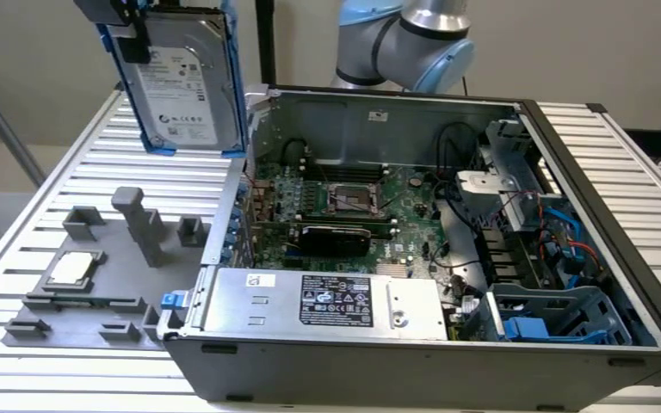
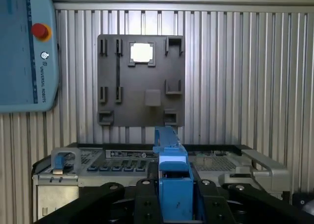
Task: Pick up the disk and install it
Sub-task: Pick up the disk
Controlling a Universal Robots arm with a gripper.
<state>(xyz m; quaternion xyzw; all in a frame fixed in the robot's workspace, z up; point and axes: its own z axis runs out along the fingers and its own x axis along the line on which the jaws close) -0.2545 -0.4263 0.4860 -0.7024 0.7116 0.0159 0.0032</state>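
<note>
The disk (image 1: 183,82), a silver-grey hard drive with a white label in a bright blue carrier frame, hangs upright in the air above the slatted table, at the exterior view's upper left, beside the open computer case (image 1: 606,215). My gripper (image 1: 133,39) is shut on the disk's upper end, its black fingers (image 1: 135,47) lying over the drive's face. In the wrist view the blue carrier's edge (image 2: 172,180) stands between the black fingers (image 2: 142,192) of the gripper (image 2: 174,194), high over the table.
A grey fixture plate (image 1: 89,301) with upright posts and a small square silver chip (image 1: 72,268) lies beside the case. Inside the case are the motherboard (image 1: 342,202), a silver power supply (image 1: 330,301) and a blue drive bay (image 1: 560,318). A teach pendant (image 2: 24,47) lies on the table.
</note>
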